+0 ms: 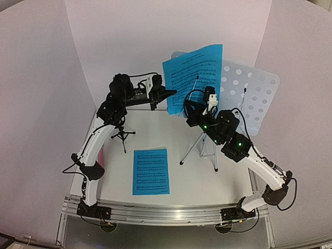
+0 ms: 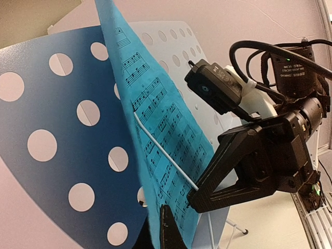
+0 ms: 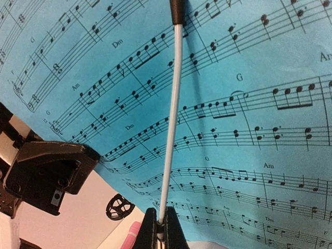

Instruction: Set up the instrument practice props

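**Item 1, raised sheet** (image 1: 193, 72): upright against the left half of the music stand (image 1: 254, 98), standing a little off the perforated desk, not flat on it. Judged to be mid-seating behind the holder.

**Item 2, retainer wire** (image 3: 171, 119): thin white rod with a black tip, crossing the printed face of the raised sheet. Your right pincer (image 3: 160, 228) is clamped on its lower end, probably to hold it off the desk so the page can pass behind.

**Item 3, left pincer** (image 1: 158, 95): closed on the raised sheet's lower left edge, with the page running between its fingers. That grip steers the paper while the other arm holds the wire.

**Item 4, second sheet** (image 1: 151, 171): flat on the surface (image 1: 197, 176), near the front between the two arms, not yet on the stand.

**Item 5, tripod mic mount** (image 1: 123, 134): standing on the surface beside your left arm, nothing seated in it.

**Item 6, pink microphone** (image 3: 130, 236): only a pink sliver shows low in the right wrist view; its exact place cannot be told.

**Risk:** release the wire before the page sits flat and it may crease the paper.
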You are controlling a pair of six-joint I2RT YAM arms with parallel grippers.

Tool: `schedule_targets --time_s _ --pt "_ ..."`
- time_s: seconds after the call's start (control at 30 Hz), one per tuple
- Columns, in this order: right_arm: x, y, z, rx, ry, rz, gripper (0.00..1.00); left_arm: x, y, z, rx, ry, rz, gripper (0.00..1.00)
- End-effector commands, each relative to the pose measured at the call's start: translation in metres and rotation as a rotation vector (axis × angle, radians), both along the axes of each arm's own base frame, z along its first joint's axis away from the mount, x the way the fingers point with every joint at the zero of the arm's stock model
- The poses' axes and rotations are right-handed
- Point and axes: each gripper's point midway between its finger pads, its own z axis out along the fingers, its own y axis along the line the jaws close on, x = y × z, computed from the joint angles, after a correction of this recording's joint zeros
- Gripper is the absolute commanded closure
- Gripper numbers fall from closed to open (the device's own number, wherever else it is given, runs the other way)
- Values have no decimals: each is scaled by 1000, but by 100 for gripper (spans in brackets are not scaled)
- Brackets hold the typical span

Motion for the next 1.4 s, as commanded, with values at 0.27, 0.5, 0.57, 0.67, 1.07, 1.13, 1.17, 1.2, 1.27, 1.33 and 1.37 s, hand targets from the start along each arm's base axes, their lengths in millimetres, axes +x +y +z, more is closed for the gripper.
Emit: schedule_targets --time_s 0.27,0.5,0.57,0.67,1.07,1.13,1.17,1.2,1.27,1.33,1.37 --pt "-11 5 -3 -3 26 53 100 -5 14 33 -99 6 33 87" --pt "-12 3 -5 -3 28 53 100 -14 34 67 -187 -17 66 74" --pt "-12 3 -5 -3 29 54 100 -14 42 77 -217 -5 76 70" --pt "-13 2 -5 -2 30 54 100 -13 57 91 -260 48 78 67" --pt "-13 3 -3 1 28 57 100 -7 62 85 -262 180 44 100" --pt "-13 4 -4 2 30 58 100 -7 60 82 -257 205 26 96" --pt "-13 4 -4 3 31 59 100 -6 58 79 -248 230 23 91" --pt "-13 4 -4 3 32 60 100 -3 56 73 -237 263 22 88" --pt "-13 3 -4 5 31 59 100 1 54 61 -210 348 19 81" --pt "-14 3 -3 4 30 60 100 8 54 52 -205 445 17 75" --pt "-14 2 -3 3 29 60 100 11 55 49 -205 481 19 72"
